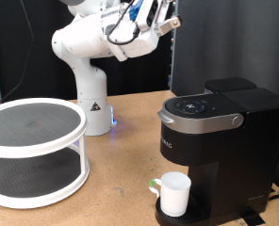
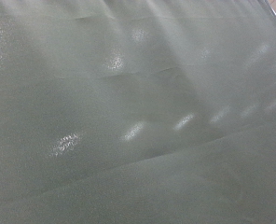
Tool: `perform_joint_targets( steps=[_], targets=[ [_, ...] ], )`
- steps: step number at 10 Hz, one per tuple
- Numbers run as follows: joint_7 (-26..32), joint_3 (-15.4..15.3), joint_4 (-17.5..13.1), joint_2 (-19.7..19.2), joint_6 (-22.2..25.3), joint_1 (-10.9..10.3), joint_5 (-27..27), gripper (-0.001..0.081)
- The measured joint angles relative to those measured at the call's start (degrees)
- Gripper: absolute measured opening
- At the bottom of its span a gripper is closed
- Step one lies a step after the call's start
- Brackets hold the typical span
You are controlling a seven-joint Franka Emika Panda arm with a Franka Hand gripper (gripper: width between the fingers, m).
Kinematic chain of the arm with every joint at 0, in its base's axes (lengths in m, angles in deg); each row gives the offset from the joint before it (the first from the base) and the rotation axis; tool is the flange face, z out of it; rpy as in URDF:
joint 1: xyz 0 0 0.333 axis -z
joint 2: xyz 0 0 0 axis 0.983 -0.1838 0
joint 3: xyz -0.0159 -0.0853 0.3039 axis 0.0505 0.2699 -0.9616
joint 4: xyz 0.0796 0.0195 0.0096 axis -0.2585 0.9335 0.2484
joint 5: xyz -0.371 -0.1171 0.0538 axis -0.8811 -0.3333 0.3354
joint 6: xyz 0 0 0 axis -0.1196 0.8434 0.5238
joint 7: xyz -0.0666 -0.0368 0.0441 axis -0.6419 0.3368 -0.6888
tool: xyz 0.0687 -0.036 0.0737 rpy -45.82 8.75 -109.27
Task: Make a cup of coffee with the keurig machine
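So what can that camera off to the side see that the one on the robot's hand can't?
Only the exterior view shows the scene: the white arm raised high with its gripper near the exterior view's top, the black keurig machine at the exterior view's right with its lid down, the cup standing on its drip tray, and a white two-tier round rack at the exterior view's left. Only the wrist view shows a blurry grey-green surface with bright glints, too vague to identify. The two views share nothing recognisable.

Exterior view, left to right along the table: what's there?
White two-tier rack → robot arm base → cup on the drip tray → keurig machine. The gripper is raised at the top, above the machine.
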Motion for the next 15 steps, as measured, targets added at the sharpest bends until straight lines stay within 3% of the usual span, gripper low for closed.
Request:
perform_joint_targets(
  steps=[3, 4, 6, 7, 8, 9, 11, 12, 13, 15],
  targets=[
    [0.09, -0.35, -0.41, 0.08, -2.42, 1.01, -11.85, 0.0808],
    [-2.67, -0.79, -0.91, 0.14, -4.63, 1.25, -18.06, 0.0808],
    [-15.59, -1.54, -2.62, 0.52, -6.81, 1.92, -33.35, 0.0808],
    [-19.2, -1.98, -3.13, 0.59, -7.06, 2.34, -36.87, 0.0808],
    [-18.57, -1.97, -3.01, 0.55, -7.06, 2.34, -36.31, 0.0808],
    [-17.96, -2.09, -2.96, 0.46, -7.06, 2.38, -40.35, 0.0808],
    [-20.83, -3.42, -3.06, 0.08, -7.07, 2.98, -54.2, 0.0808],
    [-25.55, -4.25, -3.26, -0.2, -6.23, 3.42, -61.27, 0.0808],
    [-28.83, -4.61, -3.44, -0.32, -5.51, 3.52, -64.21, 0.0808],
    [-29.6, -4.61, -3.48, -0.57, -5.04, 3.65, -64.88, 0.0808]
  ],
)
